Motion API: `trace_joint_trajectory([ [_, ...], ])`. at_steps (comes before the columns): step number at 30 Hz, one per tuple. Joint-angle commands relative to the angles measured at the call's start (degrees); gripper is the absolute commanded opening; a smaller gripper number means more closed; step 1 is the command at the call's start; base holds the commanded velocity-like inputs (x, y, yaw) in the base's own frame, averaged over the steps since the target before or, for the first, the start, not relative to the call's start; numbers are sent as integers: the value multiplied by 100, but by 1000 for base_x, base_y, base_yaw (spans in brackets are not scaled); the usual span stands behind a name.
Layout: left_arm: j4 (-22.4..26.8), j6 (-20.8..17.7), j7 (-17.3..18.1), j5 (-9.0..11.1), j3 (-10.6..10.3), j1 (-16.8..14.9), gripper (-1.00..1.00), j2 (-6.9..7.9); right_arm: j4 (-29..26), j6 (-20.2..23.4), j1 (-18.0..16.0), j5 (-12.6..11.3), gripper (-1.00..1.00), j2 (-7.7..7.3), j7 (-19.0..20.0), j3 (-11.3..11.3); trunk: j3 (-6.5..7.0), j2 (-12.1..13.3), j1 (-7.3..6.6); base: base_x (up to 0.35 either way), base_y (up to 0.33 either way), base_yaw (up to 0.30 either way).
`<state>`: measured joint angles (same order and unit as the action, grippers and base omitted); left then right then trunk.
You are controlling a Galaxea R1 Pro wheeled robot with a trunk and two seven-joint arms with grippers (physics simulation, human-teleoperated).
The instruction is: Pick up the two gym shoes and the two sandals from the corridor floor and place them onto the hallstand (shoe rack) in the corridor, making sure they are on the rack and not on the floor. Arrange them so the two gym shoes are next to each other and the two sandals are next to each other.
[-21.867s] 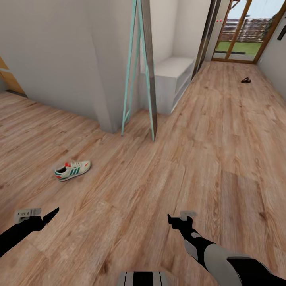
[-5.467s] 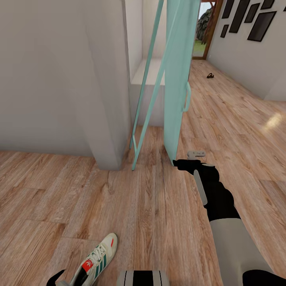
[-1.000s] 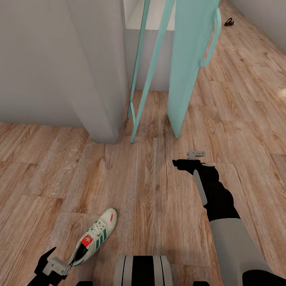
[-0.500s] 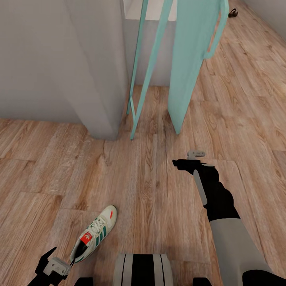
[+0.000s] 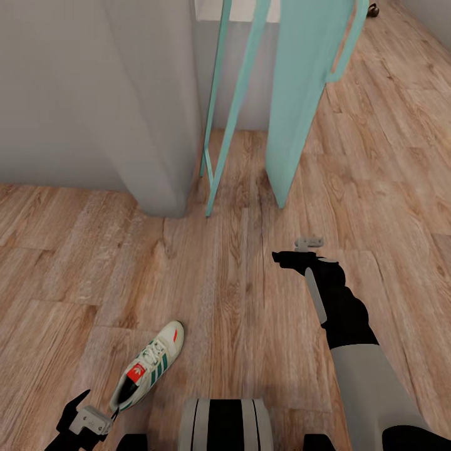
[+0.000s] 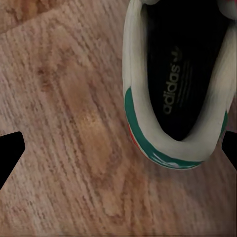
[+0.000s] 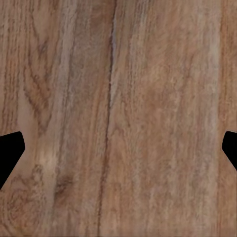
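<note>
**One sneaker on the planks, left gripper poised at its heel**

A cream-white lace-up gym shoe (image 5: 148, 373) with green side stripes, a red tongue label and a red patch near the toe lies sole-down on the light brown wood-plank floor (image 5: 250, 300), in the lower left of the head view; its long axis runs diagonally, toe toward the upper right, open heel toward the lower left; in the left wrist view the shoe (image 6: 177, 84) shows its dark insole with printed logo, a green heel band and a sliver of red sole.

The left gripper (image 5: 84, 416) sits just at the heel, in the bottom left corner; its black fingertips (image 6: 10, 153) stand wide apart and hold nothing, the heel between them but nearer one finger; whether it touches is hard to tell. The right gripper (image 5: 285, 258) hangs over bare planks right of centre, spread wide and empty.

In the upper half stand a pale grey wall corner (image 5: 156, 113), a slim turquoise frame (image 5: 228, 106) and a turquoise panel with a handle (image 5: 307, 94); behind them a strip of the pale grey-white hallstand top (image 5: 241, 9); a small dark object (image 5: 373, 9), possibly a sandal, lies at the top right edge.
</note>
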<state>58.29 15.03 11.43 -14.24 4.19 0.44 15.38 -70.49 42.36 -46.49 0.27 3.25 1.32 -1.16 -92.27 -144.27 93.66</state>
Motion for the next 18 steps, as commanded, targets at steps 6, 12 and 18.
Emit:
trace_joint_trajectory([
  [6,0,0,-4,0,-99,-8,100,0,0,0,0,0,100,0,0,1,-45,-3,5,0,0,0],
  [12,-1,0,-8,0,-151,-84,100,0,0,0,0,0,100,0,0,1,-45,-3,5,0,0,0],
  [18,-1,0,-9,0,-162,-109,100,0,0,0,0,0,100,0,0,1,-178,-11,20,0,0,0],
])
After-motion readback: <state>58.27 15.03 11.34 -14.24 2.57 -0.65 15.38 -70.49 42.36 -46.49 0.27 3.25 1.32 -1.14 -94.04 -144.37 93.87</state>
